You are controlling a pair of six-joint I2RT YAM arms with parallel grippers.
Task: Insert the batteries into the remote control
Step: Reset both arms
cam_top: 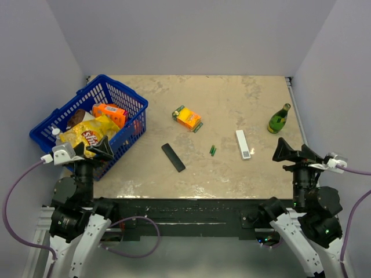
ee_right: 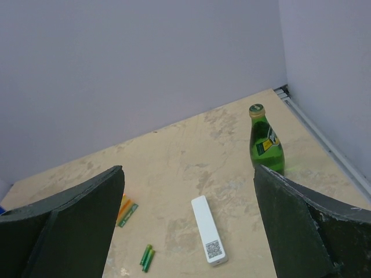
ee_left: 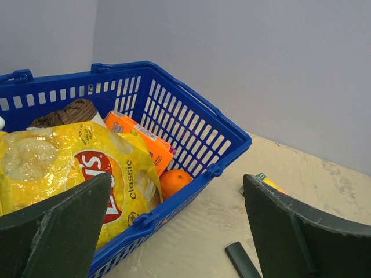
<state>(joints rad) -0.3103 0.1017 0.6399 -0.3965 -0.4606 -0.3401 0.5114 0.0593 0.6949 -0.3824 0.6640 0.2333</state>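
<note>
Both arms hang back over the near corners of the table (cam_top: pixel 232 104). The left gripper (cam_top: pixel 91 150) and right gripper (cam_top: pixel 294 152) have their jaws spread wide and hold nothing, which looks like a ready pose that keeps the middle free.

The remote (cam_top: pixel 173 157) lies flat and slanted near the middle of the near edge. The 2 batteries (cam_top: pixel 213 150) lie side by side and touching, just to its right, between it and a white bar (cam_top: pixel 243 145). That probably puts them in easier reach of the right arm. A basket (cam_top: pixel 124 92) of snacks fills the left edge, a bottle (cam_top: pixel 279 119) stands by the right edge, and an orange box (cam_top: pixel 188 118) lies mid-table.

In the left wrist view, the frame's bottom edge cuts off all but 1 end of the remote. I cannot tell whether its battery bay faces up, and no separate cover can be made out.
</note>
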